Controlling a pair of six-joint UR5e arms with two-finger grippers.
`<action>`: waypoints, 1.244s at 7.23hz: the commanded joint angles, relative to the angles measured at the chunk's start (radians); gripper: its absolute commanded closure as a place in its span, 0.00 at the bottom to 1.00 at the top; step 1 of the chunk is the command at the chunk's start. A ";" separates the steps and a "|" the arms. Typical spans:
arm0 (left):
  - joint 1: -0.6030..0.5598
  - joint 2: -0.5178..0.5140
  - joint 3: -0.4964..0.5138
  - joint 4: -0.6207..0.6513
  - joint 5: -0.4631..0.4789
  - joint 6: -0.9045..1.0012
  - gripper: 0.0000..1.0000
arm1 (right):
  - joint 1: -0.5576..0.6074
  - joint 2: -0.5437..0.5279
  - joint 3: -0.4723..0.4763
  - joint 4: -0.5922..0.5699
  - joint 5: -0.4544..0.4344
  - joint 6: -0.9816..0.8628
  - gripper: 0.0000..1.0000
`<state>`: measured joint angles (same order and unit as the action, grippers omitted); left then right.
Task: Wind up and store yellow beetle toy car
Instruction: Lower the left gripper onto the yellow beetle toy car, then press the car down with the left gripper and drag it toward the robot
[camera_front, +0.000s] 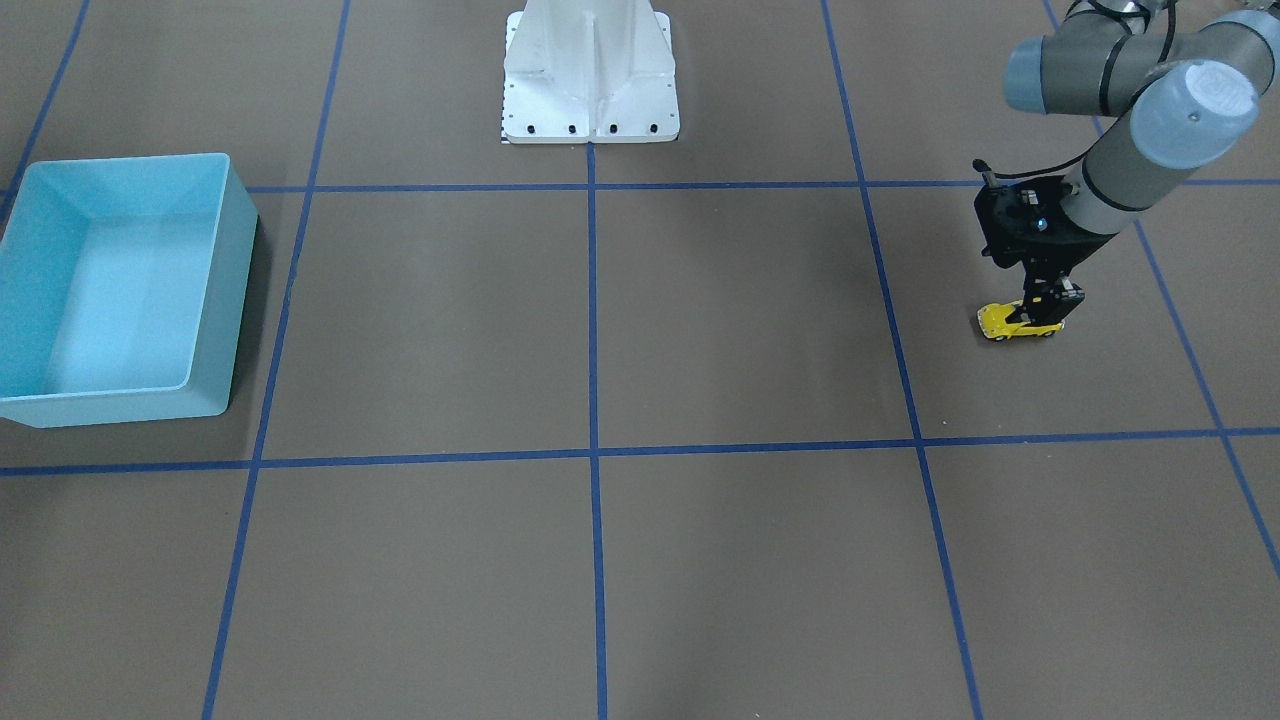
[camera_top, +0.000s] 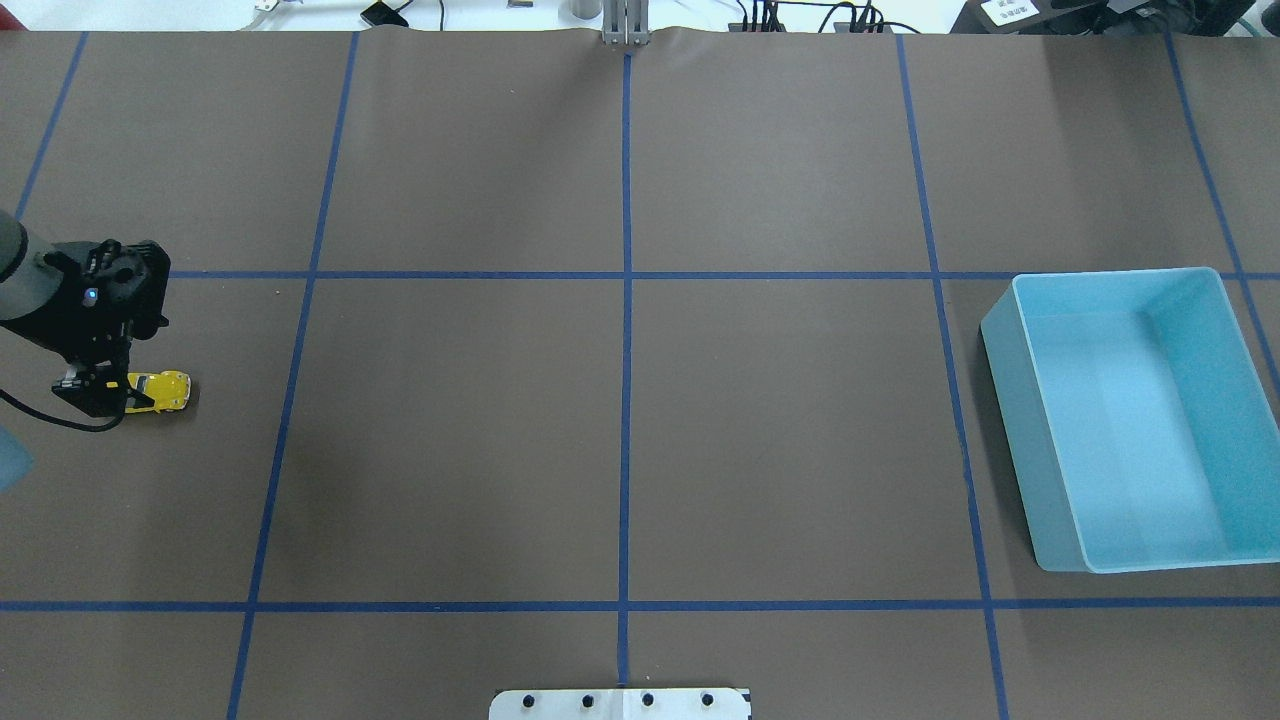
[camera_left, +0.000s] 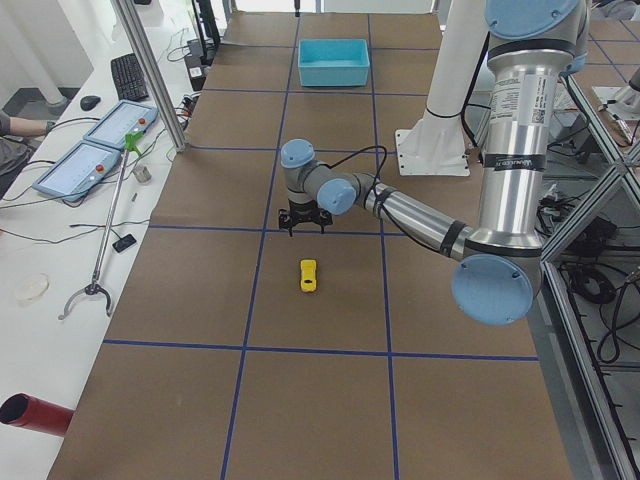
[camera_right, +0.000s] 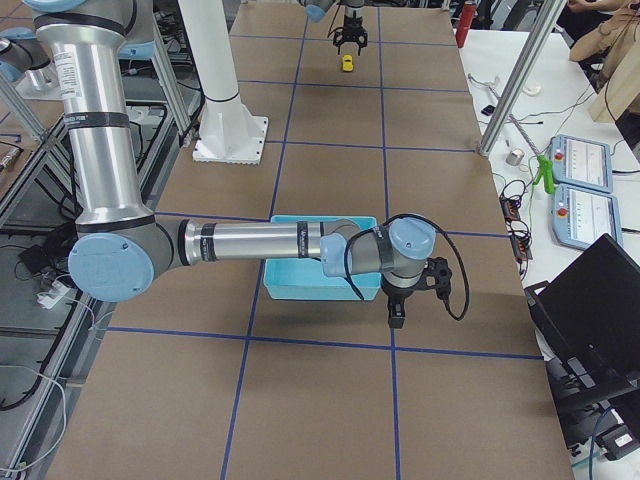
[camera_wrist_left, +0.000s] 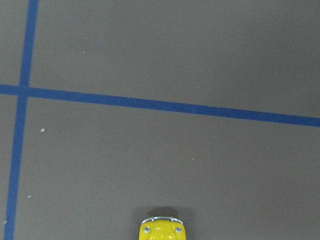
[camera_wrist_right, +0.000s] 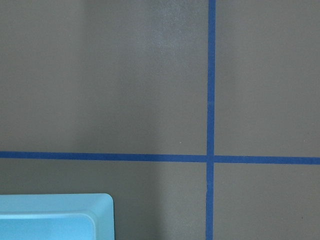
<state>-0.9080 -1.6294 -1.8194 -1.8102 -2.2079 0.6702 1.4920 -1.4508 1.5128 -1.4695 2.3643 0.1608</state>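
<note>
The yellow beetle toy car (camera_front: 1012, 322) stands on its wheels on the brown table, near the robot's left end (camera_top: 165, 391) (camera_left: 309, 275) (camera_right: 347, 63). My left gripper (camera_front: 1048, 304) (camera_top: 100, 394) hangs just above the car's rear end, open, with its fingers spread and nothing between them (camera_left: 303, 228). The left wrist view catches only the car's nose and silver bumper (camera_wrist_left: 161, 229). The light blue bin (camera_top: 1012, 400) (camera_front: 238, 290) sits empty at the opposite end. My right gripper (camera_right: 397, 316) hovers beside the bin's outer side; I cannot tell its state.
The white robot pedestal (camera_front: 590, 85) stands at the table's middle edge. Blue tape lines (camera_top: 626, 300) grid the table. A corner of the bin (camera_wrist_right: 55, 216) shows in the right wrist view. A side bench holds control tablets (camera_left: 100, 150) and a grabber tool (camera_left: 105, 240).
</note>
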 joint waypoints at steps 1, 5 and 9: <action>0.018 0.012 0.040 -0.041 0.001 0.002 0.00 | -0.001 -0.002 0.001 0.061 -0.014 0.000 0.00; 0.021 0.042 0.087 -0.063 0.001 0.002 0.00 | -0.001 -0.062 -0.002 0.147 -0.013 0.002 0.00; 0.023 0.014 0.118 -0.101 0.001 0.000 0.00 | -0.001 -0.060 -0.003 0.149 -0.013 0.008 0.00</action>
<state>-0.8862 -1.6056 -1.7038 -1.9097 -2.2074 0.6706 1.4910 -1.5121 1.5109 -1.3216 2.3516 0.1642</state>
